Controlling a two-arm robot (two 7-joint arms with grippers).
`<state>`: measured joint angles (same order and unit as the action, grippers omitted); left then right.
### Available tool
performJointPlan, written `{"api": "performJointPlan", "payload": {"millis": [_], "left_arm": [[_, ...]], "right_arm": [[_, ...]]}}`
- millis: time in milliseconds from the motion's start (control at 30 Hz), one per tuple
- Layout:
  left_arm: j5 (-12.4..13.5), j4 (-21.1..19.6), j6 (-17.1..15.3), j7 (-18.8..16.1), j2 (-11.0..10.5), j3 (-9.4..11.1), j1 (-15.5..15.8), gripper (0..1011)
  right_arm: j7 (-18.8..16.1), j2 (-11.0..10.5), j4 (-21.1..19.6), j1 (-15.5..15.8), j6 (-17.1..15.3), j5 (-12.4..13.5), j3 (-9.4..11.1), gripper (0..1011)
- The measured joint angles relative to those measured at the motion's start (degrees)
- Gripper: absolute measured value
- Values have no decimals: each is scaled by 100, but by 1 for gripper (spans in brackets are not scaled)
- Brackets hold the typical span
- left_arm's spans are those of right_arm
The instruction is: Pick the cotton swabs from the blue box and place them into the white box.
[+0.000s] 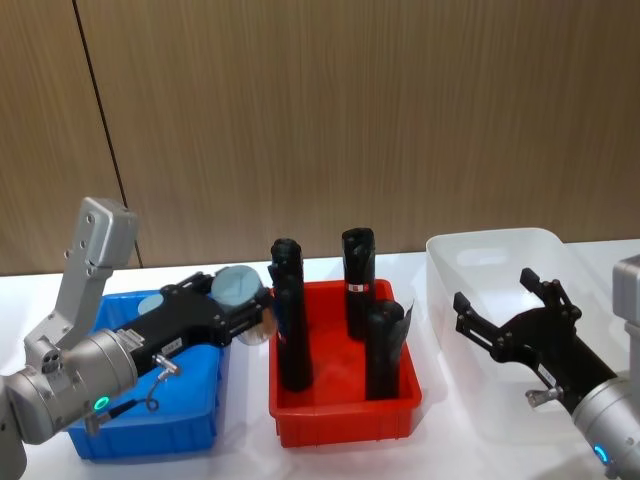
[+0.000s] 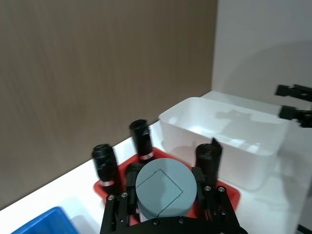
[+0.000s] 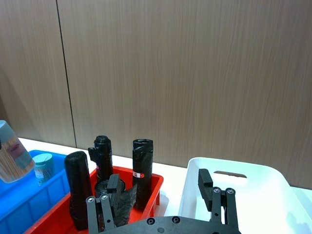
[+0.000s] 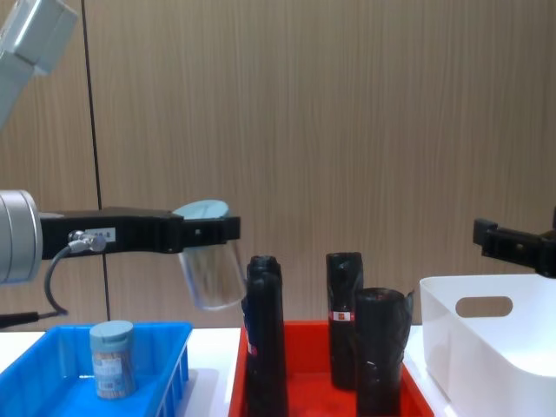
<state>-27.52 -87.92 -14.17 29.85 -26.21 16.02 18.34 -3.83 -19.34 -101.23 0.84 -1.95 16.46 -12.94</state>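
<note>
While the left gripper (image 1: 247, 308) hangs in the air over the gap between the bright blue slotted plastic crate (image 1: 150, 432) and the red plastic crate (image 1: 345, 418), its jaws are clamped on a small clear cylinder tub of cotton swabs (image 4: 210, 276) with a pale grey-blue lid — tub tilted, well above both crates. Second swab tub (image 4: 113, 358) stands upright in the blue crate. Tall black rolls (image 1: 291, 320) stand in the red crate. Right gripper (image 1: 492, 290) hovers over the plain white plastic bin (image 4: 486, 347) on the right — jaws spread wide.
</note>
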Motion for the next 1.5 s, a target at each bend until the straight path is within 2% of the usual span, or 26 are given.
{"api": "performJointPlan", "payload": {"millis": [600, 800, 1133, 1500], "left_arm": [[-279, 476, 160, 1777, 89, 97, 384, 681], [-285, 606, 175, 2195, 118, 141, 511, 682], [-283, 737, 191, 2564, 140, 199, 629, 681], [-283, 799, 205, 2729, 146, 228, 687, 681]], "right_arm": [[0, 0, 0, 0, 0, 0, 0, 1002], [0, 0, 0, 0, 0, 0, 0, 1002], [0, 0, 0, 0, 0, 0, 0, 1002], [0, 0, 0, 0, 0, 0, 0, 1002]]}}
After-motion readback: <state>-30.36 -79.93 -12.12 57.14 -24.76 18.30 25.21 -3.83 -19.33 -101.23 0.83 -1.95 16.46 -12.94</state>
